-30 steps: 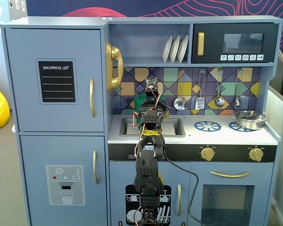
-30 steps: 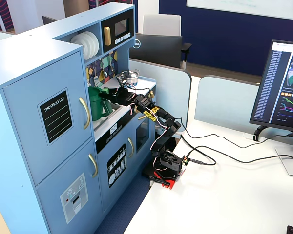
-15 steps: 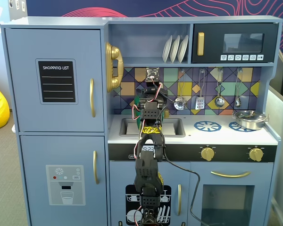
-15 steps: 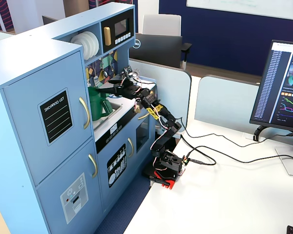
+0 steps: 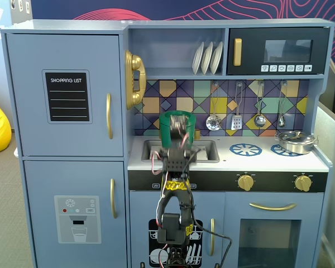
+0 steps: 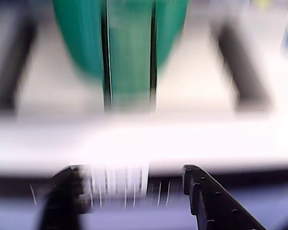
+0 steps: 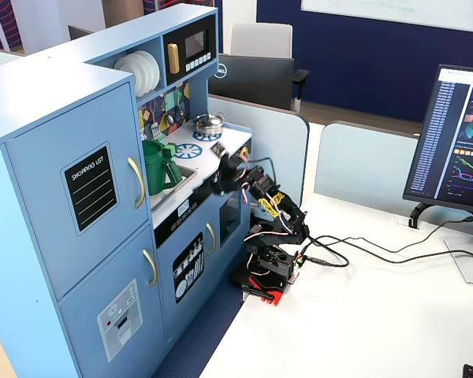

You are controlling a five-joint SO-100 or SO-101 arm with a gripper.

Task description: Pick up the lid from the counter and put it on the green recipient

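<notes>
Blurred wrist view suggests the gripper hangs parted and empty before the green recipient

The tall dark-green pot stands upright by the sink; no lid is visible beside it.

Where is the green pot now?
The green pot stands at the sink's left end in both fixed views, just beyond the gripper.

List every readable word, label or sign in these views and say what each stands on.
"SHOPPING LIST": black board on the fridge door, readable in both fixed views.
Dell logo: back of the monitor, only just legible.
Too small or blurred: microwave buttons, ice dispenser panel, computer screen.
</notes>
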